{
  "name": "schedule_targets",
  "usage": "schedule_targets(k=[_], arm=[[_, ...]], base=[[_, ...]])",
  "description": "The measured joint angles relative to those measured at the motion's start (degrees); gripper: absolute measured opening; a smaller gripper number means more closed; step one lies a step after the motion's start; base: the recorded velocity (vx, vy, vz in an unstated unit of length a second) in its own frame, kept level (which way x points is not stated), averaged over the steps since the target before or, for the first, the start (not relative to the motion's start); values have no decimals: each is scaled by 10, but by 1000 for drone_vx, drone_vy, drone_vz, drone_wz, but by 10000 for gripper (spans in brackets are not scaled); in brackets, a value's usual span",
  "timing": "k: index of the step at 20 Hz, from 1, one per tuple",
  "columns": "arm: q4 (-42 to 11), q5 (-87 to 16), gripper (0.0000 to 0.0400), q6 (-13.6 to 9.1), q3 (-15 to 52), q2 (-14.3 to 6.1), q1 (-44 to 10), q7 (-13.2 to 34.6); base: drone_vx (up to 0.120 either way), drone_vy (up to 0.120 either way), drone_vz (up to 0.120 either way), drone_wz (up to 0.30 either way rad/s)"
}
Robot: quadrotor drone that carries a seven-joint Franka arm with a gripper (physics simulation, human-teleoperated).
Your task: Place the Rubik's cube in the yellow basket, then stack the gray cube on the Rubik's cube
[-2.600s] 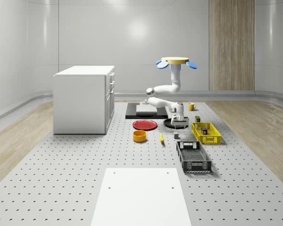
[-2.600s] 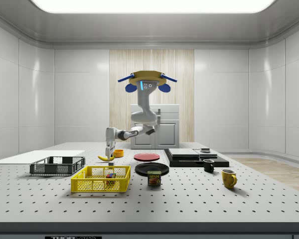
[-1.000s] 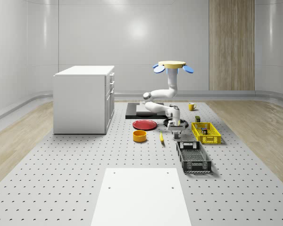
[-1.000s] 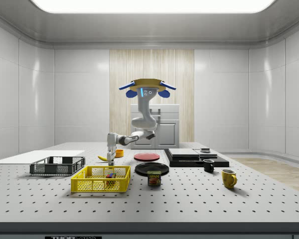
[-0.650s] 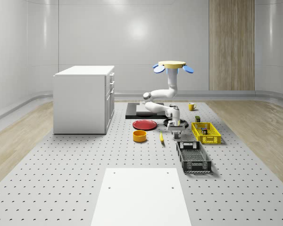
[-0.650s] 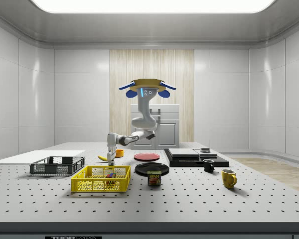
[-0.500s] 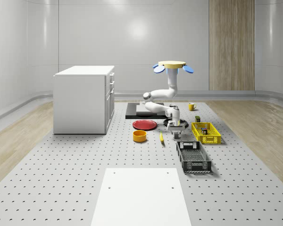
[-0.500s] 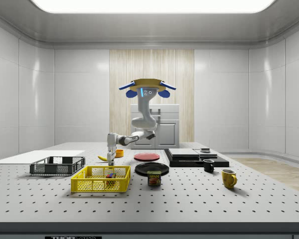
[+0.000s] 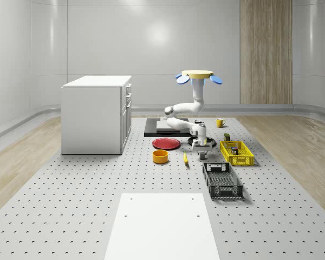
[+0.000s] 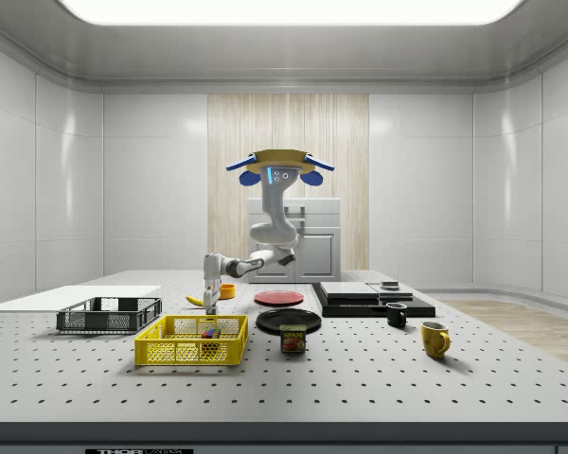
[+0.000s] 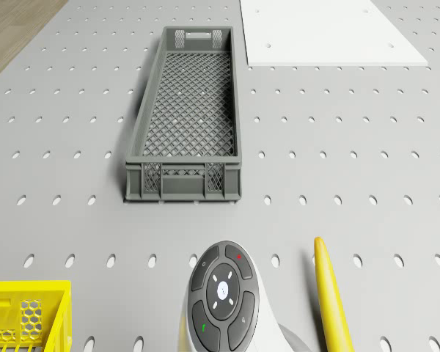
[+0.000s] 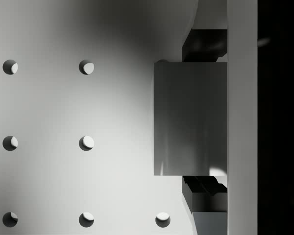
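The bench (image 9: pixel 70 216) spreads wide, with the drone (image 9: pixel 200 75) hovering above its far middle, roughly over the black slab (image 9: pixel 165 129) and black plate (image 10: pixel 289 320), its arm folded down so the claw (image 9: pixel 202 155) hangs low between the banana (image 9: pixel 185 157) and the yellow basket (image 9: pixel 236 153). The Rubik's cube (image 10: pixel 209 333) already sits inside the yellow basket, so the step in hand looks like the pickup of the gray cube (image 12: pixel 190 119). In the wrist view the gray cube rests on the bench with a dark pad (image 12: pixel 206 45) at each of two opposite faces; the claw brackets it, but whether the pads press the faces or stand just off them I cannot tell. To do this well, the grip should be square and centred on those faces and firm before any lift. Then rise straight, high enough to pass the basket's wall, and keep the cube level for a flat landing on the Rubik's cube.
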Motion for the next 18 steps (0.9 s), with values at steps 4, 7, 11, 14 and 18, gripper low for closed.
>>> schedule_targets(k=[4, 7, 11, 14, 18], arm=[[0, -1, 267, -1, -1, 1, 1, -1], [0, -2, 258, -1, -1, 2, 1, -1], [-1, -1, 253, -3, 0, 3, 3, -2], [-9, 8, 251, -11, 10, 2, 6, -1], [-21, 27, 251, -24, 30, 1, 10, 0]], base=[[0, 0, 0, 0], [0, 0, 0, 0], [0, 0, 0, 0], [0, 0, 27, 0], [0, 0, 120, 0]])
